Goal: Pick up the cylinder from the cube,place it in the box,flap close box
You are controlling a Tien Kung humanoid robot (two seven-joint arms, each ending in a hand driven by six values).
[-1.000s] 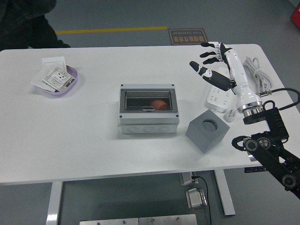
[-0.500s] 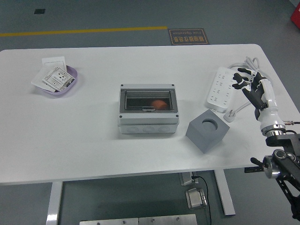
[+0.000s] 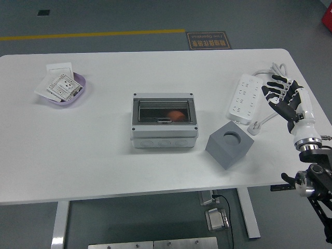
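A grey box [image 3: 164, 122] sits at the table's middle with its clear flap down. Through the flap an orange-red object [image 3: 176, 115] shows inside; it looks like the cylinder. To the box's right stands a grey cube [image 3: 230, 143] whose round top hole holds nothing. My right hand [image 3: 282, 95] hovers at the table's right edge, well right of the cube, fingers spread and holding nothing. The left arm is out of the picture.
A white power strip [image 3: 244, 98] with its cable [image 3: 272, 69] lies just left of my right hand. A purple dish [image 3: 79, 83] holding white socket plates [image 3: 61, 85] sits at the far left. The table's right edge [image 3: 306, 88] runs just right of the hand.
My right hand pulled back from above the power strip to the table's right edge and lowered. A dark-clothed person at the top left has left the picture.
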